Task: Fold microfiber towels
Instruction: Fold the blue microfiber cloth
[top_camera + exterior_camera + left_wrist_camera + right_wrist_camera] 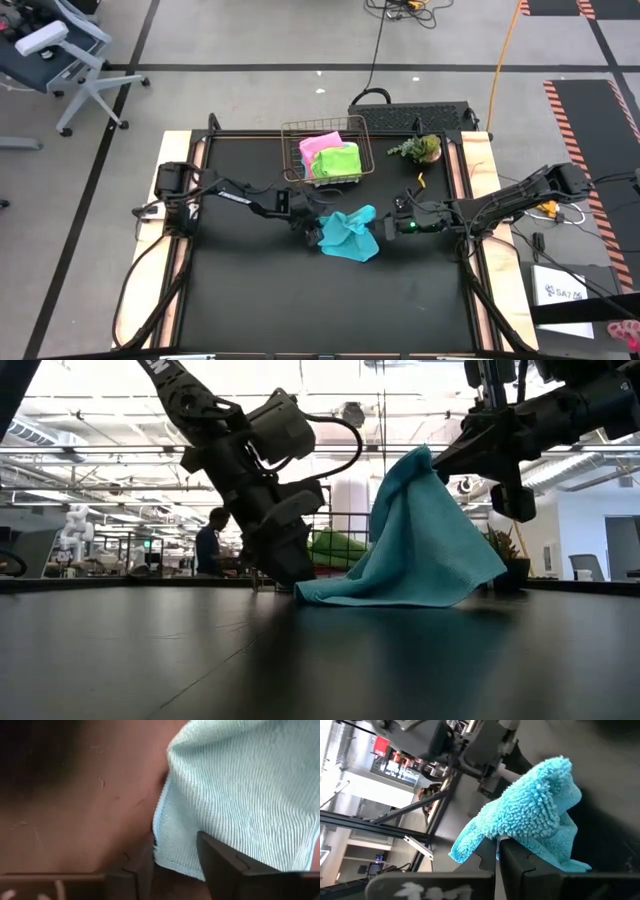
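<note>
Seen from above: a cyan-blue towel (349,236) bunched near the middle of the black table (250,300), between the two arms; left gripper (312,232) down at its left edge, right gripper (385,228) at its right edge. Behind, a copper wire basket (290,150) holding a pink towel (318,144) and a lime green towel (336,162), with a small green plant (420,149) to its right. At table height: the cyan-blue towel (420,540) pulled up into a peak, its top corner pinched by the right gripper (437,463), its lower hem spread on the tabletop; left gripper (290,572) lowered to the table at the hem's left end. Far back in the room, a person (208,544). From the left wrist: fingers (220,865) parted, straddling the ribbed towel's edge (240,795), not clamped. From the right wrist: fingers (520,865) closed on a fluffy fold of the towel (530,820), the left arm beyond.
</note>
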You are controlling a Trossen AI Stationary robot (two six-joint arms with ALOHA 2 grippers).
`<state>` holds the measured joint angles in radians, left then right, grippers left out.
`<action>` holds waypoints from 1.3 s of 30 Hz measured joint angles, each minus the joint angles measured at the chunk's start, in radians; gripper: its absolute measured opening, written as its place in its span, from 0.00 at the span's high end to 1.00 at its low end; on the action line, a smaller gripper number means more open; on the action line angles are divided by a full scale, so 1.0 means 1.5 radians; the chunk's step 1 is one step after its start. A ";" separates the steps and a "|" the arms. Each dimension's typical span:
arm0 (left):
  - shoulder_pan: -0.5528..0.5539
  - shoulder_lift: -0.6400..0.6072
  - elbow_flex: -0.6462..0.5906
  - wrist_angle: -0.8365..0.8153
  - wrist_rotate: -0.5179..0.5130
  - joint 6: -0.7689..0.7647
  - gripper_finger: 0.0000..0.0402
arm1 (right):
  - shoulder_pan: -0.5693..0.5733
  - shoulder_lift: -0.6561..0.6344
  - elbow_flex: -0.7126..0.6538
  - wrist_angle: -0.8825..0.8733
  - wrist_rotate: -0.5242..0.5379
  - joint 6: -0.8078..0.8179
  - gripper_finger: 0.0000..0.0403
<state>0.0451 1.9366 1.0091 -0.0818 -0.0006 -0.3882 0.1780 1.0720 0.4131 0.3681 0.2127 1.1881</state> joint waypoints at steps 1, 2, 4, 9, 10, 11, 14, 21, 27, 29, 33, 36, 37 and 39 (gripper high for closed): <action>-0.002 0.005 0.000 0.001 -0.002 -0.013 0.65 | 0.000 0.000 0.000 0.002 0.000 0.000 1.00; -0.004 0.007 0.000 0.000 -0.006 -0.021 0.68 | 0.000 0.000 0.000 0.001 0.000 0.000 1.00; -0.006 0.007 -0.001 0.001 -0.018 -0.024 0.75 | 0.000 0.000 0.000 0.001 0.000 0.000 1.00; 0.000 -0.019 -0.004 -0.001 -0.032 -0.037 0.97 | 0.000 0.000 0.000 0.001 0.000 0.000 1.00; 0.001 -0.026 -0.004 -0.002 -0.032 -0.049 0.98 | 0.000 0.000 0.000 0.001 0.000 0.000 1.00; 0.001 -0.034 -0.005 -0.006 -0.032 -0.059 0.98 | 0.000 0.000 0.000 0.001 -0.001 0.000 1.00; -0.003 -0.066 -0.009 -0.025 -0.042 -0.076 0.99 | 0.000 0.000 0.000 0.001 -0.003 0.000 1.00; -0.027 -0.171 -0.007 -0.057 -0.135 -0.079 0.99 | 0.000 0.000 0.000 0.000 -0.023 0.001 1.00; -0.042 -0.244 -0.006 -0.063 -0.196 -0.073 1.00 | 0.001 0.000 0.000 0.000 -0.027 0.002 1.00; -0.047 -0.260 -0.006 -0.053 -0.211 -0.069 1.00 | 0.001 0.000 0.000 -0.003 -0.038 0.002 1.00; -0.054 -0.287 -0.005 -0.053 -0.231 -0.061 1.00 | 0.001 0.000 0.000 -0.008 -0.040 0.010 1.00; -0.058 -0.293 -0.006 -0.052 -0.240 -0.056 1.00 | 0.001 0.000 0.001 -0.025 -0.041 0.022 1.00; -0.059 -0.293 -0.006 -0.051 -0.240 -0.056 1.00 | 0.001 0.000 0.001 -0.038 -0.044 0.031 1.00; -0.063 -0.293 -0.006 -0.054 -0.240 -0.057 1.00 | 0.001 0.000 0.001 -0.069 -0.057 0.047 1.00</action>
<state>-0.0488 1.4979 1.0008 -0.1633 -0.3610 -0.4736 0.1787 1.0718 0.4141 0.2643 0.1276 1.2588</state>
